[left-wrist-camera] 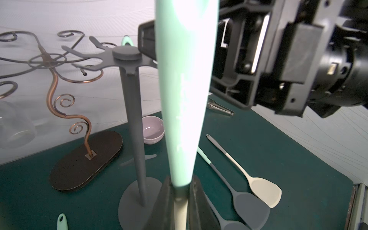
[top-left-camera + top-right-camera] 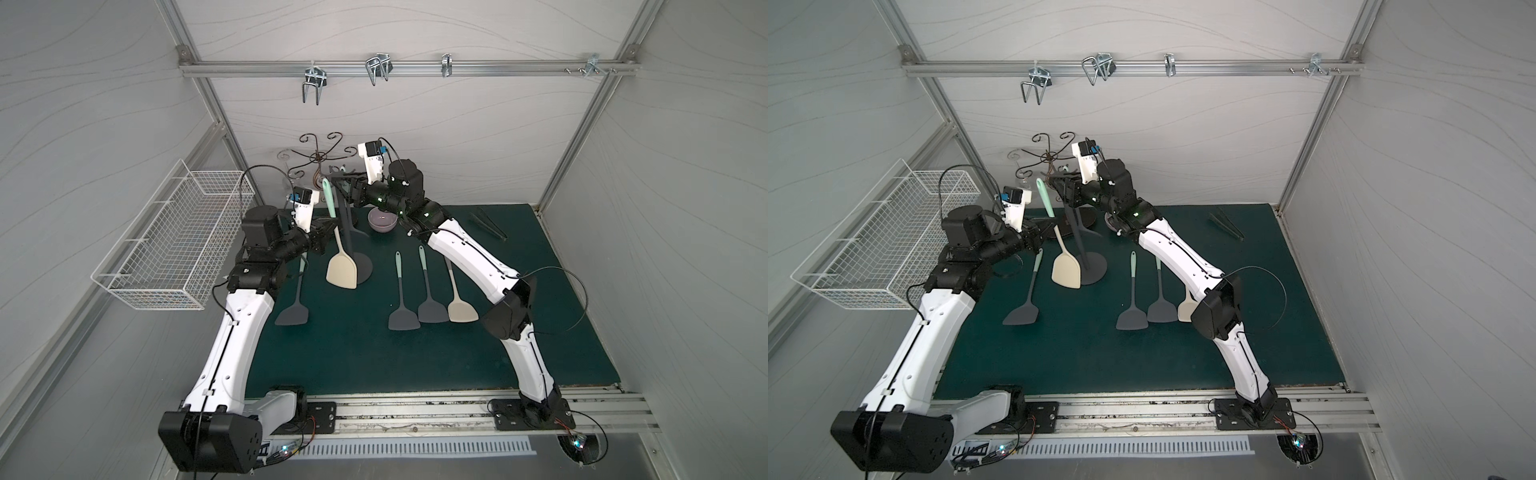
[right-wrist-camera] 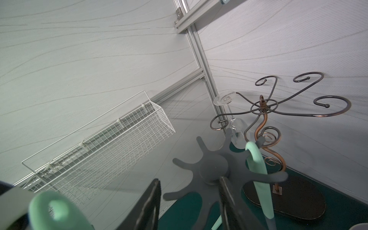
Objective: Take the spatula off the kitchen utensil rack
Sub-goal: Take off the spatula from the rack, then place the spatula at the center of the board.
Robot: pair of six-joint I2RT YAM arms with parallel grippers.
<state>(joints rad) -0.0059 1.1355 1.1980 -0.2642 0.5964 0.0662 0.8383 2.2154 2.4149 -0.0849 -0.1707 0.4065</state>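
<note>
Over on the left, the white wire basket (image 2: 174, 241) hangs on the wall, well out of the action. Next along, the left gripper (image 2: 327, 227) has its fingers (image 1: 165, 201) clamped on the spatula (image 2: 341, 270), right where the mint handle meets the cream neck. I'd guess the grip is that low so the long handle doesn't swing about. The spatula hangs near upright just beside the pole of the kitchen utensil rack (image 2: 345, 220). Its hanging loop is clear of the prongs and its blade is down by the rack's round base. To my eye it is already off the rack, just not carried away yet.

The right gripper (image 3: 189, 190) sits at the rack's star-shaped top, fingers (image 3: 153, 197) apart on either side of a prong. Whether they touch it I can't tell. It reads as a steadying hand, there to keep the tall, thin stand from tipping as the handle comes free. A second mint-handled spatula (image 3: 256, 165) hangs between prongs on the far side. Further right, three more spatulas (image 2: 430, 291) lie side by side on the counter (image 2: 415, 361), apart from the rack's base where they foul nothing.
</note>
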